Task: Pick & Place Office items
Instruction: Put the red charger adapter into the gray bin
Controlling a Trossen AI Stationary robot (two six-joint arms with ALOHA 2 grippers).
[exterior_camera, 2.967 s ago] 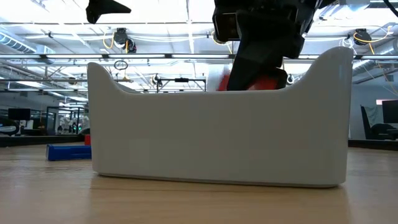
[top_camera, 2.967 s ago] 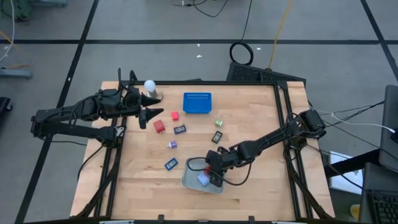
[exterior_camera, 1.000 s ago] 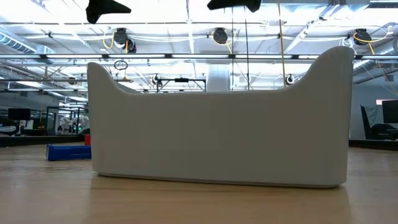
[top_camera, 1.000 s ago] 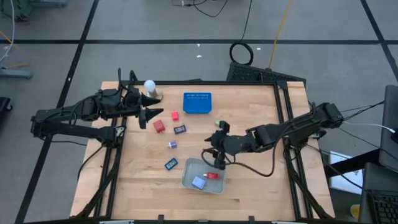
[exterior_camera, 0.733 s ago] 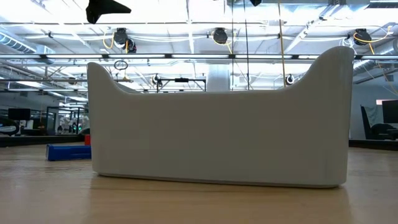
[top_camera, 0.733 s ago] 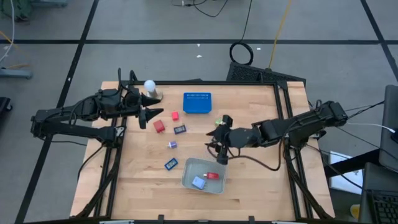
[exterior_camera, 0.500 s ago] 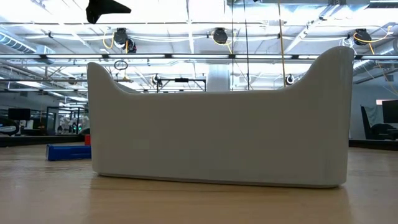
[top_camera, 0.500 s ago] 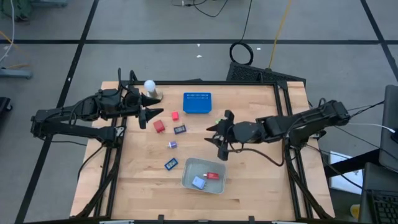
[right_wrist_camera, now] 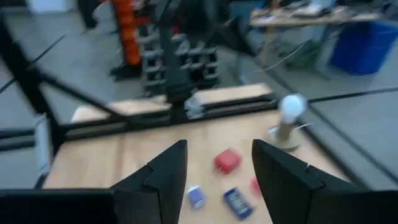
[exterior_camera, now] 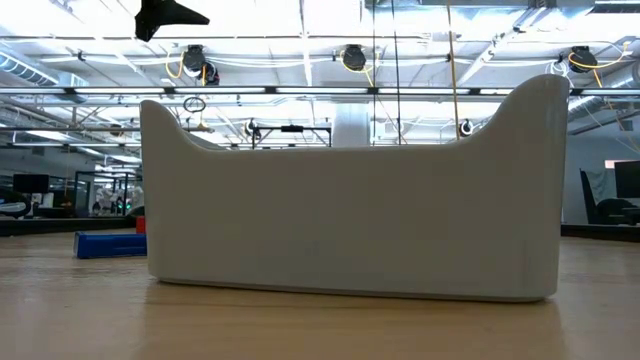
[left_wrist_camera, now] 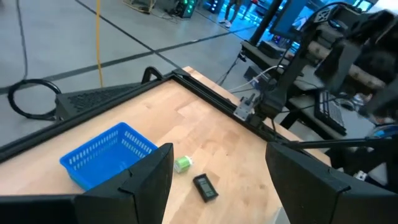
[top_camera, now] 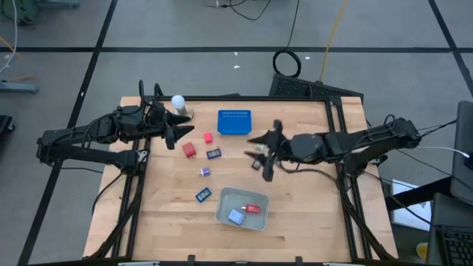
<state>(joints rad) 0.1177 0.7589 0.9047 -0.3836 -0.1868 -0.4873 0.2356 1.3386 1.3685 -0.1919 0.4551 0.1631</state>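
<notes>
Several tiny office items lie on the wooden table in the high view: a red block (top_camera: 189, 150), a smaller red piece (top_camera: 208, 137), a dark one (top_camera: 214, 154), a purple one (top_camera: 205, 171) and a blue one (top_camera: 202, 195). A red piece (top_camera: 253, 209) and a bluish piece (top_camera: 235, 216) lie inside the white tray (top_camera: 224, 198). My right gripper (top_camera: 261, 154) hangs open above the table's middle, just beyond the tray. My left gripper (top_camera: 177, 134) waits open by the left edge; its wrist view shows a green piece (left_wrist_camera: 183, 163) and a black piece (left_wrist_camera: 205, 186).
A blue perforated basket (top_camera: 234, 122) stands near the far edge, and a white ball on a stand (top_camera: 178, 102) sits at the far left corner. In the low view the tray's white wall (exterior_camera: 350, 200) fills most of the picture. Bare wood lies right of the tray.
My right gripper has left the tray and moved up and toward the table's far edge, tipping from pointing down to nearly level, facing the table's left. The red piece stays lying in the tray.
</notes>
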